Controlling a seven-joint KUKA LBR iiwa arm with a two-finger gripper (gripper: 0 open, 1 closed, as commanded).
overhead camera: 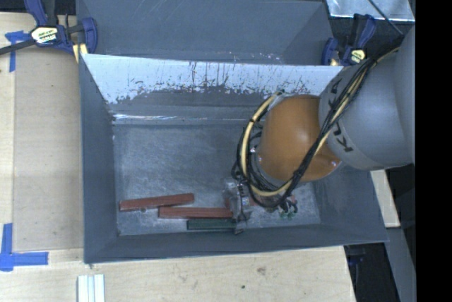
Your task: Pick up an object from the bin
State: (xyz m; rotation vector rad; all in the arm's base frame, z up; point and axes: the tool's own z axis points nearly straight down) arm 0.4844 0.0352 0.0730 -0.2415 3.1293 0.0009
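Arm's in from 3 o'clock, with its orange cover (pixel 293 135) hanging over the grey bin (pixel 99 152). The gripper (pixel 239 212) is down near the floor at about 5 o'clock, right at the 3 o'clock ends of a reddish-brown stick (pixel 194 212) and a dark green stick (pixel 210 224). Both lie flat along the 6 o'clock wall. A second brown stick (pixel 157 203) sits just toward 9 o'clock from them. Can't tell if the claw is spread or pressed together. There's a tiny green bit (pixel 288 211) at the gripper's 3 o'clock.
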